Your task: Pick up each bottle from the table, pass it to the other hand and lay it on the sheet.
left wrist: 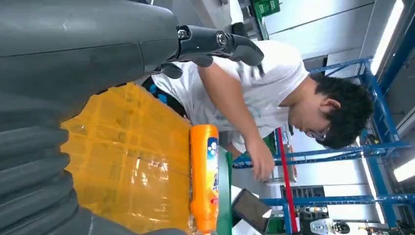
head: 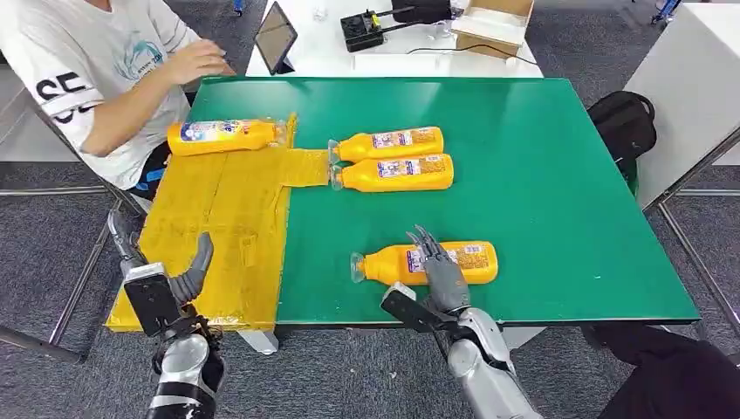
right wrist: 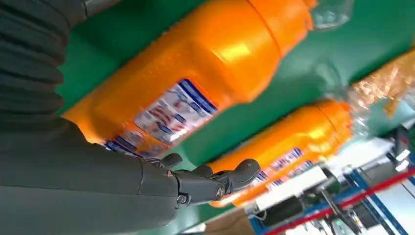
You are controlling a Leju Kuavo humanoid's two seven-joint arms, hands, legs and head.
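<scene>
Several orange bottles lie on the green table [head: 541, 175]. The nearest bottle [head: 432, 263] [right wrist: 195, 83] lies close to the front edge, and my right hand [head: 436, 271] [right wrist: 147, 181] hovers over its middle with fingers spread, holding nothing. Two more bottles [head: 388, 144] [head: 394, 172] lie side by side mid-table, one of them [right wrist: 288, 147] beyond the nearest. One bottle [head: 222, 136] [left wrist: 204, 176] lies at the far end of the yellow sheet [head: 218, 218] [left wrist: 127, 156]. My left hand [head: 161, 284] [left wrist: 215, 41] is open above the sheet's near corner.
A person [head: 96, 70] [left wrist: 274, 103] in a white shirt sits at the table's far left, one hand near the far bottle. A tablet [head: 275, 37], a black device [head: 362, 30] and a cardboard box [head: 493, 22] stand on the white table behind. A black bag [head: 624, 122] lies at right.
</scene>
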